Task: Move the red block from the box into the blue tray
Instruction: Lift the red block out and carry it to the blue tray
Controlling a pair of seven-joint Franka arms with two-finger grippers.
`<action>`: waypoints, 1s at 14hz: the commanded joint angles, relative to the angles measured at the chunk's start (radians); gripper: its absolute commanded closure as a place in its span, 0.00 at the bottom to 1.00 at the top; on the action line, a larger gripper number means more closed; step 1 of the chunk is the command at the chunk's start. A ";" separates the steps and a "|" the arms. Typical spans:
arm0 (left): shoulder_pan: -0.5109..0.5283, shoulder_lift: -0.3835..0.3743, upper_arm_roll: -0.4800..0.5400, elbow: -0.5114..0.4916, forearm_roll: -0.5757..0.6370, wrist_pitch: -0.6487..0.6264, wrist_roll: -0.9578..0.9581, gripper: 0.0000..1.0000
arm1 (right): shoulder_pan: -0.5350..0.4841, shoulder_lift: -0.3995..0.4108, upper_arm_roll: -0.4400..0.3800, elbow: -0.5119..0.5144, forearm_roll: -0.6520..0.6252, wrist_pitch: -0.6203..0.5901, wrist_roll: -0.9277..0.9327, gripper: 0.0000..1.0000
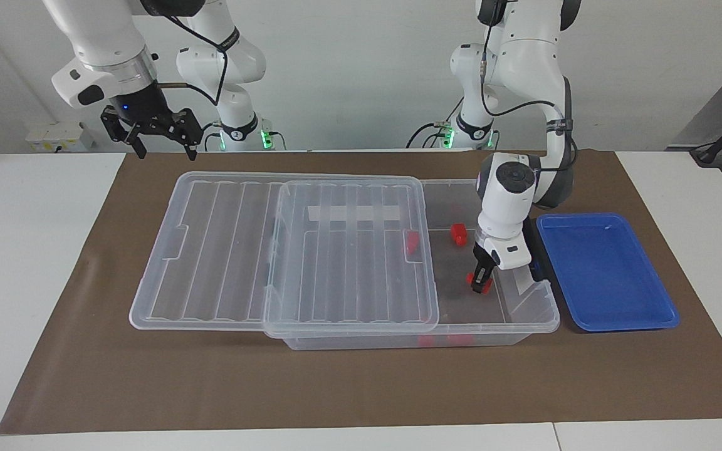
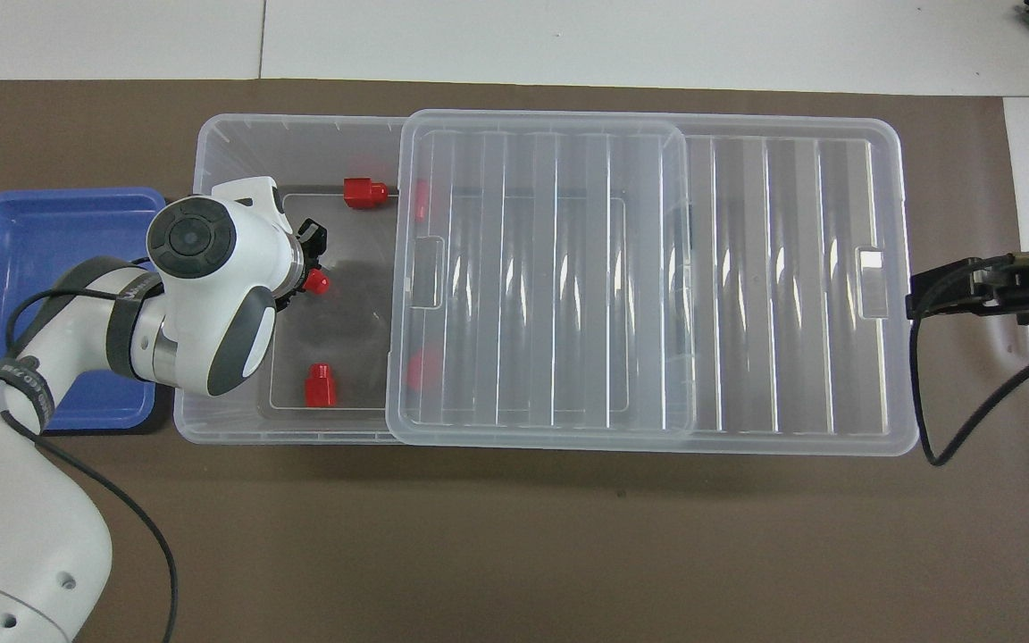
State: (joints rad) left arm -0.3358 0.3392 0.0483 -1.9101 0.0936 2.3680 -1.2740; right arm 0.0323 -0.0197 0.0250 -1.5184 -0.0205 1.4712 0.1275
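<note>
The left gripper (image 1: 479, 283) hangs inside the uncovered end of the box (image 1: 527, 310), its fingers clamped together on a red block (image 1: 485, 285) that it holds just above the box floor; in the overhead view the block (image 2: 316, 283) pokes out from under the wrist over the middle of the uncovered floor. The box is a big clear bin lying lengthwise on the brown mat (image 1: 361, 388), and its ribbed lid (image 1: 348, 257) is slid toward the right arm's end, so that only the part by the left arm's end is uncovered. Two more red blocks lie loose on the uncovered floor: one (image 2: 363, 192) at the side farther from the robots and one (image 2: 320, 385) at the side nearer to the robots. Other red shapes (image 2: 423, 369) show dimly through the lid's edge. The blue tray (image 1: 605, 269) sits on the mat just beside the box, at the left arm's end of the table, with nothing in it. The right gripper (image 1: 154, 134) waits in the air over the mat's edge at the right arm's end, clear of the lid, with its fingers spread apart and nothing between them.
</note>
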 commanded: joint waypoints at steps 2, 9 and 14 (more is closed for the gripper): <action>0.001 -0.019 -0.007 0.123 0.021 -0.203 0.015 1.00 | -0.005 0.032 0.003 0.035 0.014 -0.035 0.017 0.00; -0.006 -0.046 -0.030 0.431 -0.015 -0.639 0.024 1.00 | -0.020 0.026 0.000 0.023 0.016 -0.028 0.015 0.00; 0.026 -0.107 -0.007 0.450 -0.008 -0.779 0.397 1.00 | -0.022 0.026 -0.002 0.023 0.016 -0.028 0.014 0.00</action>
State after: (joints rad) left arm -0.3330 0.2592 0.0294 -1.4679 0.0913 1.6355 -1.0434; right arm 0.0198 0.0052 0.0211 -1.5022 -0.0201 1.4551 0.1275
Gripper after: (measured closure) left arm 0.648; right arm 0.000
